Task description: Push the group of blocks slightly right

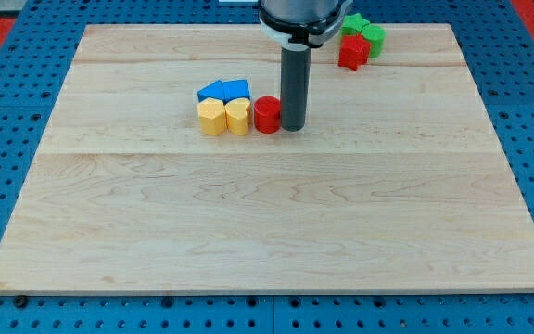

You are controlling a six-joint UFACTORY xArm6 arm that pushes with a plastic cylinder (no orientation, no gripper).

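Left of centre on the worktop (267, 232): blue blocks (222, 90), yellow blocks (223, 117), red cylinder (267, 114) clustered. My tip (293, 127) at the cylinder's 3 o'clock, wrong side. No jaws here. Next, probably: circle round to 9 o'clock, then push right.

Just left of my tip (294, 128) sits a little bunch of blocks on the worktop (267, 223). The red round block (267, 114) is closest, right beside my tip. Next to it, farther left, are a yellow heart block (237, 117) and another yellow block (212, 117). Two blue blocks (223, 91) lie just behind the yellow ones.
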